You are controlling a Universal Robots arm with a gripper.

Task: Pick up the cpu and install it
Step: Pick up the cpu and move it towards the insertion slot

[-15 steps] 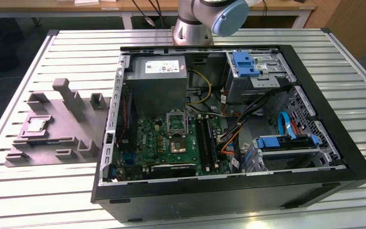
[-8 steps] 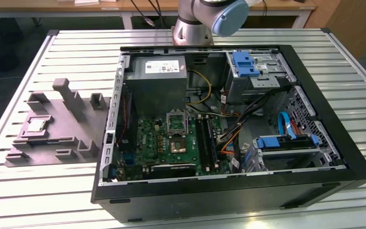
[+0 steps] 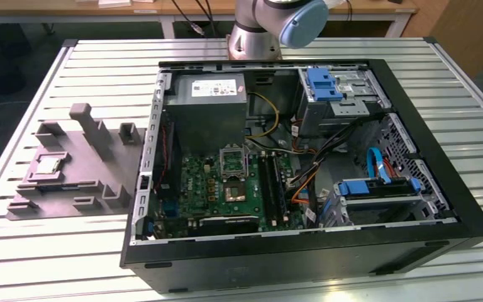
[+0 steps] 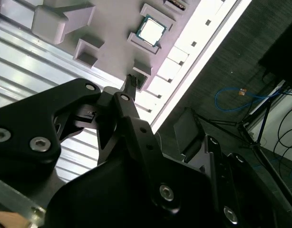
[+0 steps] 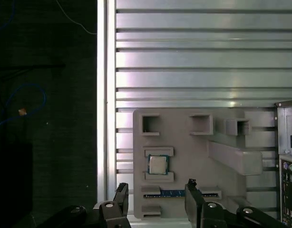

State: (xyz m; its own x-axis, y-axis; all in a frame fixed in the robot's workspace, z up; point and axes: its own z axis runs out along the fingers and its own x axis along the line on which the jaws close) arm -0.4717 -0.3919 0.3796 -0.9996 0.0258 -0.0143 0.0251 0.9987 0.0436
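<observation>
The cpu is a small silvery square chip lying flat in a pocket of the grey fixture plate, at the exterior view's left of the open computer case. In the first wrist view the cpu lies just beyond my gripper, roughly in line with the gap between the two black fingertips. The gripper is open, well above the plate and holds nothing. The second wrist view shows the cpu past one black finger. On the mainboard the socket lies with its silver frame swung up.
The slatted aluminium table carries the fixture plate, which has raised grey blocks and a blue-edged strip part in a slot near the cpu. Inside the case are the grey power-supply box, black memory sticks, cables and blue drive brackets. The table edge is close to the plate.
</observation>
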